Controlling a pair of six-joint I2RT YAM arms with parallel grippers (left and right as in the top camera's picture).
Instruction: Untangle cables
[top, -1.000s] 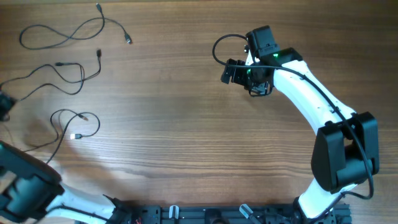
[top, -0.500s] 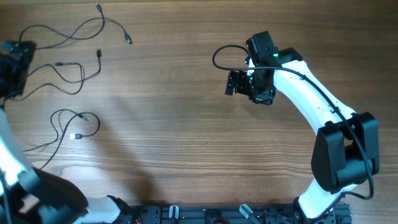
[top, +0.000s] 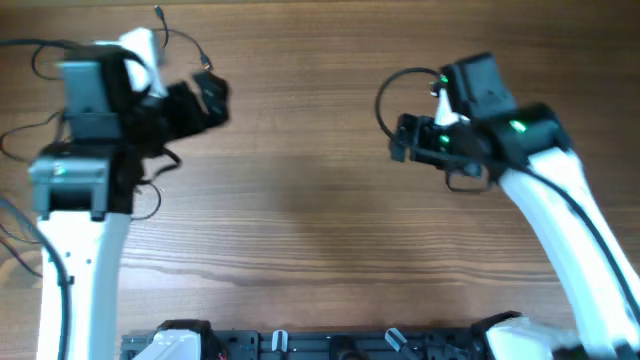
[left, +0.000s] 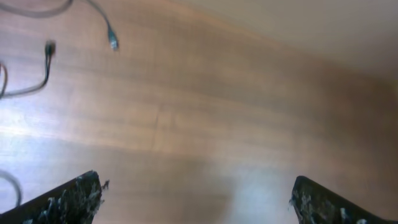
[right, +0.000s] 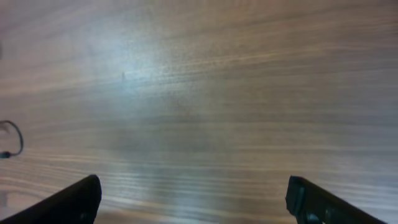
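Over the left of the brown wooden table (top: 320, 200), the empty, wide-open left gripper (left: 196, 185) has swung above the thin dark grey cables (left: 112, 41), probably, though it looks blurry, too high to grab one.

no readable text, labels, brands or numbers in any view; motion blur throughout.

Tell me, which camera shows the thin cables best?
The overhead view: the cables spread across the table's left, though the left arm hides many. The left wrist view catches only two plug ends; the right wrist view, perhaps one loop.
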